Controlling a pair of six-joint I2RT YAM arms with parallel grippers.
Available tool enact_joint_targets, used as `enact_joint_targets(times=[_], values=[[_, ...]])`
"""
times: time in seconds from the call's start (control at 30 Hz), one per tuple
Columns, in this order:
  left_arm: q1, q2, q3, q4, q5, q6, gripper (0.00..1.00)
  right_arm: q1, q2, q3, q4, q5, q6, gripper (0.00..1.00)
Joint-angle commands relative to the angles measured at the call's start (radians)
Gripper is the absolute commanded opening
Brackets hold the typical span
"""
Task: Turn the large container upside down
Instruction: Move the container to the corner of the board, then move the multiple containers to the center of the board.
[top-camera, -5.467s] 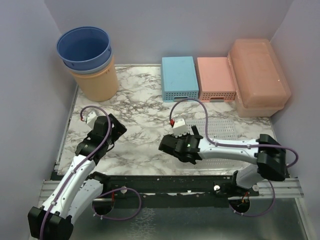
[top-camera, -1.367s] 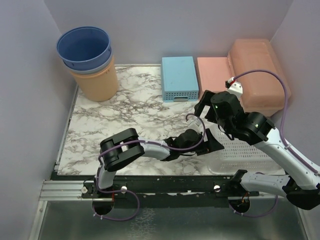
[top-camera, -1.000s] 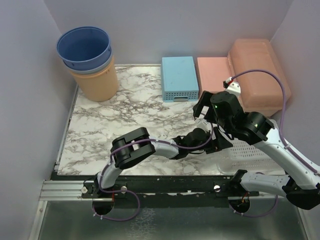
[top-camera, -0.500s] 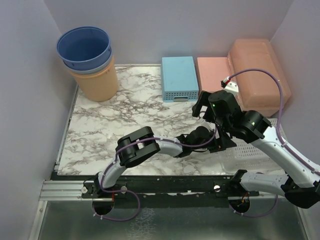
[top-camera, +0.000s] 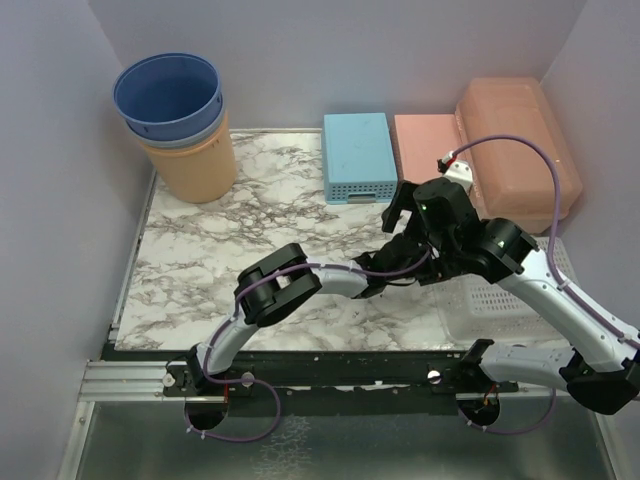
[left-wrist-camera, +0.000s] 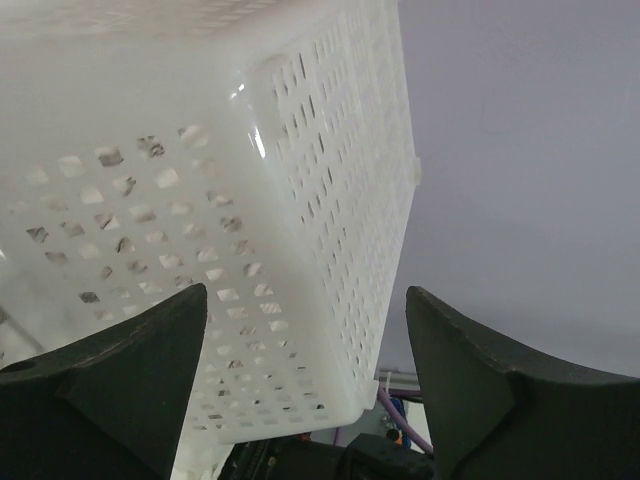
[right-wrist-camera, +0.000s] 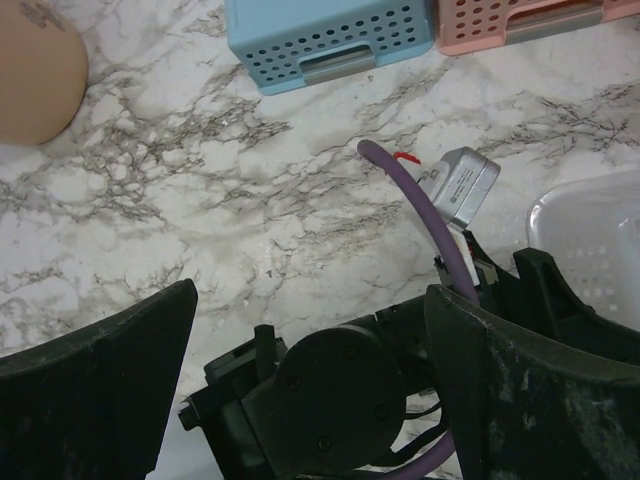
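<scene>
The large container (top-camera: 515, 140), a peach-orange translucent box with a lid, stands at the back right against the wall, lid side up. Neither gripper touches it, and neither wrist view shows it. My left arm reaches far right, its hand under the right arm. In the left wrist view my left gripper (left-wrist-camera: 305, 400) is open, with a corner of a white perforated basket (left-wrist-camera: 250, 250) between its fingers. My right gripper (right-wrist-camera: 310, 390) hangs open above the left arm's wrist (right-wrist-camera: 330, 400), in front of the pink basket (top-camera: 430, 145).
The white basket (top-camera: 505, 305) sits at the front right. A blue basket (top-camera: 358, 155) and the pink basket line the back. Stacked blue and orange buckets (top-camera: 180, 120) stand at the back left. Walls close in on three sides.
My left arm has stretched farther right, sliding under the right arm, and the white basket has shifted with it. The right gripper has drifted slightly back. The peach-orange box has not moved.
</scene>
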Motion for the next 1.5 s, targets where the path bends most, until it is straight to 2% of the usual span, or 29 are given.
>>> enact_joint_targets(times=[0.0,0.2,0.5,0.7,0.97,1.2,1.37,1.47], values=[[0.015,0.067,0.1,-0.039,0.059,0.052,0.81,-0.012,0.022,0.022,0.029,-0.023,-0.027,1.0],[0.02,0.085,0.109,-0.075,0.047,0.063,0.81,-0.022,0.043,0.037,0.038,-0.035,-0.042,1.0],[0.021,-0.044,-0.07,-0.088,-0.018,0.123,0.82,-0.036,0.056,0.043,0.097,-0.084,-0.068,1.0],[0.021,-0.185,-0.199,-0.147,-0.104,0.214,0.82,-0.04,0.071,0.066,0.134,-0.092,-0.082,1.0],[0.072,-0.509,-0.453,-0.293,-0.375,0.269,0.85,-0.047,0.063,0.062,0.141,-0.009,-0.062,1.0],[0.181,-0.803,-0.51,-0.615,-0.59,0.332,0.95,-0.05,0.043,-0.026,0.176,-0.04,-0.031,1.0],[0.371,-1.002,-0.501,-0.793,-0.62,0.407,0.99,-0.05,0.057,-0.102,0.199,-0.143,-0.013,1.0],[0.494,-1.083,-0.434,-0.889,-0.632,0.503,0.99,-0.05,0.064,-0.153,0.226,-0.217,-0.005,1.0]])
